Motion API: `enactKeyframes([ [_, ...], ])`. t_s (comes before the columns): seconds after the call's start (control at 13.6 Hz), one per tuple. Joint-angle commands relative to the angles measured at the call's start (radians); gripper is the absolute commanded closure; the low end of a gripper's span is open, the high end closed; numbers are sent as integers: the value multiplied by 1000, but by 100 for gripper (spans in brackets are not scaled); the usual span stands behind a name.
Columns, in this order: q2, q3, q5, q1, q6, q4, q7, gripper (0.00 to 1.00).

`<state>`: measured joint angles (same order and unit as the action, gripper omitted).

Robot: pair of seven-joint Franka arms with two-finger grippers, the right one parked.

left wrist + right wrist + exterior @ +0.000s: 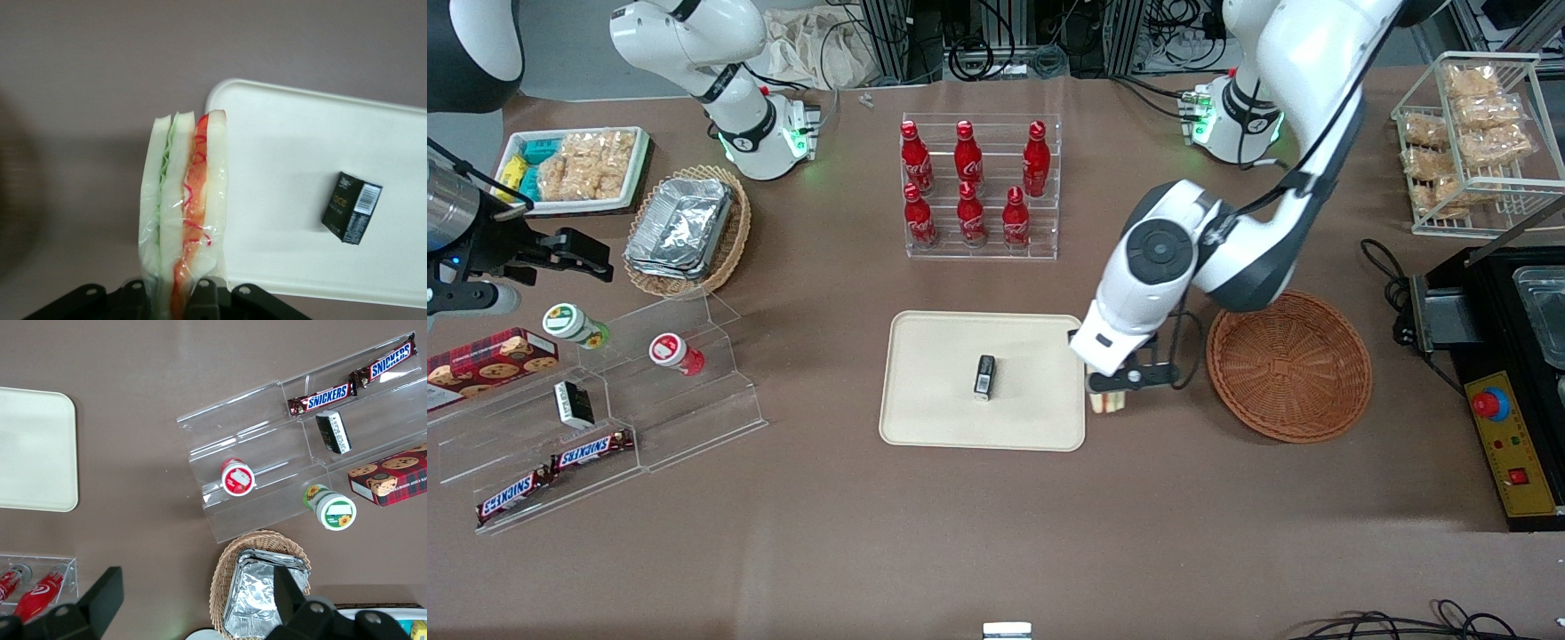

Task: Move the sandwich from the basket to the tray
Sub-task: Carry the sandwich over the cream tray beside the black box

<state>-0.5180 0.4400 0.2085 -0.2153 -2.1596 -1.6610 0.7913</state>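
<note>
The sandwich (183, 213), a plastic-wrapped white-bread wedge with green and red-orange filling, stands on edge between the fingers of my left gripper (173, 297), which is shut on it. In the front view the gripper (1116, 391) hangs over the table between the cream tray (934, 400) and the reddish-brown wicker basket (1288, 364), just off the tray's edge. A bit of the sandwich (1107, 403) shows below the fingers there. The basket holds nothing. The wrist view shows the tray (300, 153) beside the sandwich.
A small black box (984, 377) lies on the tray. A clear rack of red bottles (978, 187) stands farther from the front camera. A black machine (1507, 356) sits at the working arm's end. Acrylic steps with Snickers bars (591, 449) lie toward the parked arm's end.
</note>
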Motion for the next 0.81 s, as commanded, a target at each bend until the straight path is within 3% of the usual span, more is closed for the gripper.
enactKeyframes([
  [0.0, -89, -4, 64, -33, -64, 46, -10, 97],
  [0.22, -140, -6, 107, -56, -135, 38, -12, 86],
  [0.37, -165, -6, 109, -59, -154, 38, -14, 70],
  [0.52, -189, -6, 155, -59, -164, 38, -12, 65],
  [0.59, -207, -6, 187, -59, -172, 38, -3, 47],
  [0.74, -209, -6, 203, -62, -187, 37, 6, 0],
])
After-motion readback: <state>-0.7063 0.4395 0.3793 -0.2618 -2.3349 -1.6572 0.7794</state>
